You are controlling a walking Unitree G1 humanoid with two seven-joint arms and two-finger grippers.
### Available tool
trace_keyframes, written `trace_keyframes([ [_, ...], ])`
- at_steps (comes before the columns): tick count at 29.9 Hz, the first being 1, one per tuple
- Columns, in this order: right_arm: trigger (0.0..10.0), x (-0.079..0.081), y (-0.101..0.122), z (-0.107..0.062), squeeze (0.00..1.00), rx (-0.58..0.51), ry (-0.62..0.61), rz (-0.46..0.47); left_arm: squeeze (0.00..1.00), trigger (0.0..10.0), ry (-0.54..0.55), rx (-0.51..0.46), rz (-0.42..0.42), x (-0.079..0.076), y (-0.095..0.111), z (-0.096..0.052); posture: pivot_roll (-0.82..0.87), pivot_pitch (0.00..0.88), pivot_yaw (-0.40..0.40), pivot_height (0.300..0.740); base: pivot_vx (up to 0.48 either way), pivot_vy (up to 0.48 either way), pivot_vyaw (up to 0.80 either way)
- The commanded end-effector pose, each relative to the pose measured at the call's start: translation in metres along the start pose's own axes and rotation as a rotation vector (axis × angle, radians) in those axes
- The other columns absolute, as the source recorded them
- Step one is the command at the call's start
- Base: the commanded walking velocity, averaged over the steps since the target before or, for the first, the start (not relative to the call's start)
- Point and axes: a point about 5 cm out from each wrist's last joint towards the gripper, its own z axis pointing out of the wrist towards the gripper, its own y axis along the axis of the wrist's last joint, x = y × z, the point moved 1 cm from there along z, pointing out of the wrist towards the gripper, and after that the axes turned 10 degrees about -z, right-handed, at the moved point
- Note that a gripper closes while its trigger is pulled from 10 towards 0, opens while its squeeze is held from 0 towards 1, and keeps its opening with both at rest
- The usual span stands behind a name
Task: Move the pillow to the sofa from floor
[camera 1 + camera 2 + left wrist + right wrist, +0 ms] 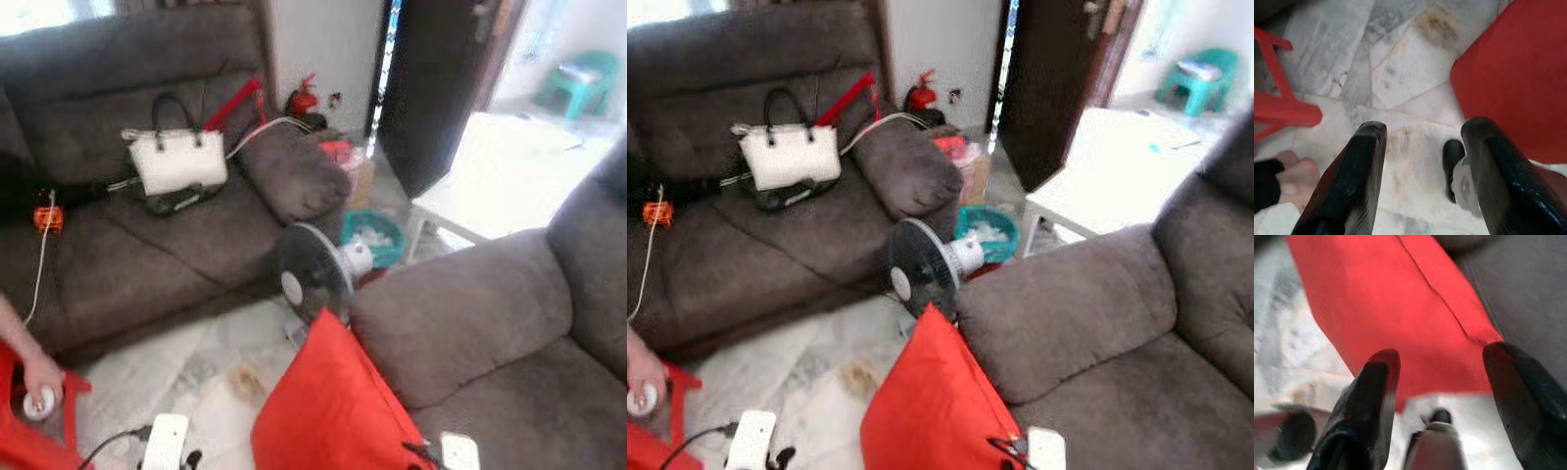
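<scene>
Marble floor [1415, 88]: red pillow [328, 406] leans against sofa [470, 323]; right claw [1442, 377] released just above it, left claw [1422, 147] released beside.

Red pillow [1400, 308] beyond the spread jaws, blurred, cut off by frame edges. Between left fingers [1347, 186], dark object [1452, 161] too unclear to identify.

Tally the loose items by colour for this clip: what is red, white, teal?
Red: 3, pillow, fire extinguisher, stool
White: 1, handbag
Teal: 2, basket, chair
Total: 6
</scene>
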Motion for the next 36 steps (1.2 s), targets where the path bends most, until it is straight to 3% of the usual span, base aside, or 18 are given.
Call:
trace_keyframes([
  [1,10.0,-0.011,-0.008,-0.004,0.00,0.021,-0.029,-0.005,0.00,10.0,-0.030,-0.023,0.014,-0.009,0.006,0.002,0.11,0.000,-0.030,0.740,0.000,0.000,0.00],
  [5,10.0,-0.012,-0.007,-0.004,0.00,0.008,-0.027,-0.014,0.00,10.0,-0.018,-0.068,0.016,-0.009,0.016,0.004,0.12,0.000,-0.039,0.740,0.000,0.000,0.00],
  [9,10.0,-0.015,-0.002,-0.005,0.00,-0.043,-0.046,-0.026,0.00,10.0,0.017,-0.225,0.012,-0.007,0.047,0.006,0.13,0.000,-0.043,0.740,0.000,0.000,0.00],
  [10,10.0,-0.016,0.002,-0.005,0.00,-0.088,-0.049,-0.042,0.00,10.0,0.039,-0.346,0.000,-0.004,0.071,0.005,0.13,0.000,-0.048,0.740,0.000,0.000,0.00],
  [12,10.0,-0.016,0.004,-0.006,0.00,-0.113,-0.054,-0.054,0.00,10.0,0.050,-0.417,-0.005,-0.003,0.084,0.004,0.13,0.000,-0.050,0.740,0.000,0.000,0.00],
  [15,10.0,-0.018,0.010,-0.008,0.00,-0.180,-0.073,-0.034,0.00,10.0,0.033,-0.613,0.047,-0.007,0.121,-0.005,0.13,0.000,-0.051,0.740,0.000,0.000,0.00],
  [17,10.0,-0.018,0.010,-0.008,0.00,-0.189,-0.073,-0.032,0.00,10.0,0.030,-0.640,0.055,-0.008,0.126,-0.007,0.13,0.000,-0.051,0.740,0.000,0.000,0.00],
  [18,10.0,-0.018,0.014,-0.009,0.00,-0.224,-0.066,-0.042,0.00,10.0,0.024,-0.742,0.100,-0.012,0.143,-0.015,0.12,0.000,-0.053,0.740,0.000,0.000,0.00],
  [26,10.0,-0.017,0.021,-0.013,0.00,-0.334,-0.078,0.012,0.00,10.0,-0.014,-0.925,0.104,-0.025,0.171,-0.037,0.12,0.000,-0.054,0.740,0.000,0.000,0.00],
  [29,10.0,-0.018,0.020,-0.014,0.00,-0.352,-0.089,0.041,0.00,10.0,-0.077,-0.978,0.115,-0.039,0.177,-0.050,0.13,0.000,-0.058,0.740,0.000,0.000,0.00],
  [36,10.0,-0.020,0.021,-0.016,0.00,-0.380,-0.095,0.058,0.00,10.0,-0.086,-0.987,0.105,-0.047,0.172,-0.058,0.12,0.000,-0.062,0.740,0.000,0.000,0.00],
])
